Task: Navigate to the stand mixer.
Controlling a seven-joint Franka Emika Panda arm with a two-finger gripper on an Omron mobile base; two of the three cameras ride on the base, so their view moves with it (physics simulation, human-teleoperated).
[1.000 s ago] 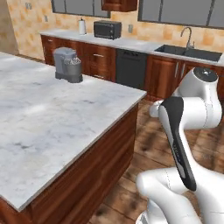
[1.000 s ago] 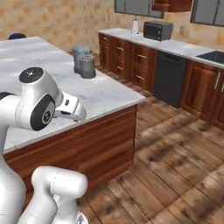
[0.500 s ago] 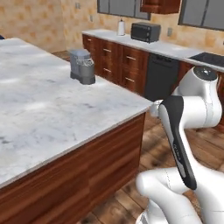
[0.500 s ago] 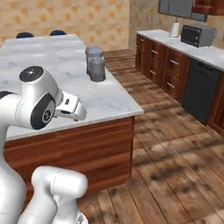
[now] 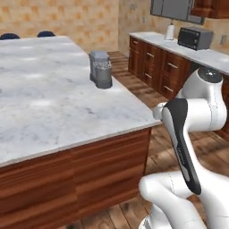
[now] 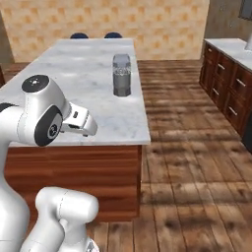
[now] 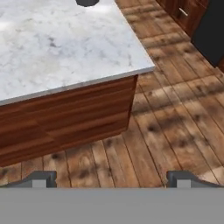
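Cut off and hidden

We are seeing the stand mixer (image 7: 87, 2) clipped at the hand view's top edge, showing just its dark base.

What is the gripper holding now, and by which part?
Nothing. In the hand view the gripper is open, with only wood floor between its fingertips; the stand mixer stands apart on the island counter.

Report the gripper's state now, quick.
Gripper: open, jaws set wide apart, nothing between them, over the wooden floor beside the white marble-topped island.
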